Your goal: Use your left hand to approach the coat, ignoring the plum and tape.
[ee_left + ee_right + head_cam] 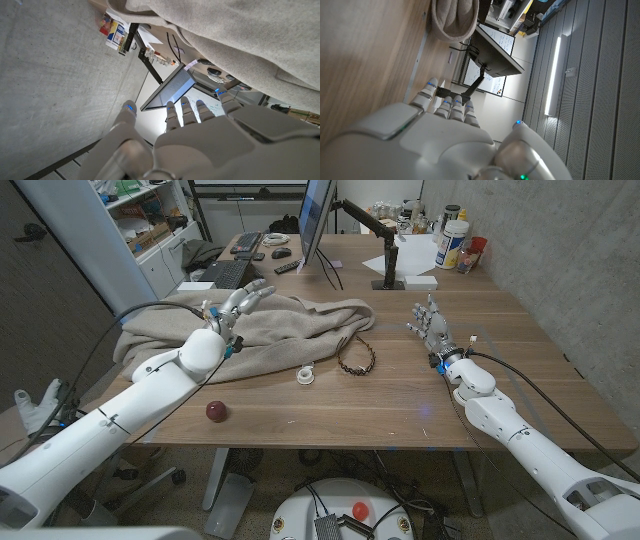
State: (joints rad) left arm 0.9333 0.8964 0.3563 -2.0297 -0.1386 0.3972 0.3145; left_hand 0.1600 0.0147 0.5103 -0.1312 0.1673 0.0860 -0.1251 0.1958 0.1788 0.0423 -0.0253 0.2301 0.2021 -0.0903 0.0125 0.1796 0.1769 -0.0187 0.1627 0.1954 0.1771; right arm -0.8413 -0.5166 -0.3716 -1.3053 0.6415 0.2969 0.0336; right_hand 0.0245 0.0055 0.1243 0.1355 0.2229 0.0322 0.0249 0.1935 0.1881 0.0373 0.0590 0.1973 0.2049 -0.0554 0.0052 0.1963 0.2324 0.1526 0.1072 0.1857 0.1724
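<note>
My left hand (237, 304) hovers over the coat (290, 325), fingers (189, 111) spread apart and holding nothing, reaching across the upper folds of the beige cloth toward the keyboard (226, 272) and monitor (316, 220) behind it. The coat lies crumpled across the left half of the table (400, 410), one rounded edge running toward the middle. My left arm (120, 415) comes in from the near left corner, its cable looping over the cloth. Just in front of the coat's near edge sits the tape (305, 375), a small white roll, with a dark beaded ring (356, 357) beside it. The plum (216, 411) rests nearer the table's front edge, well apart from my hand. Across the table, my right hand (432, 330) hovers open above the wood, fingers raised and apart, gripping nothing, well away from the coat. At the far right corner stand bottles (452, 242) beside a sheet of white paper (405, 255).
</note>
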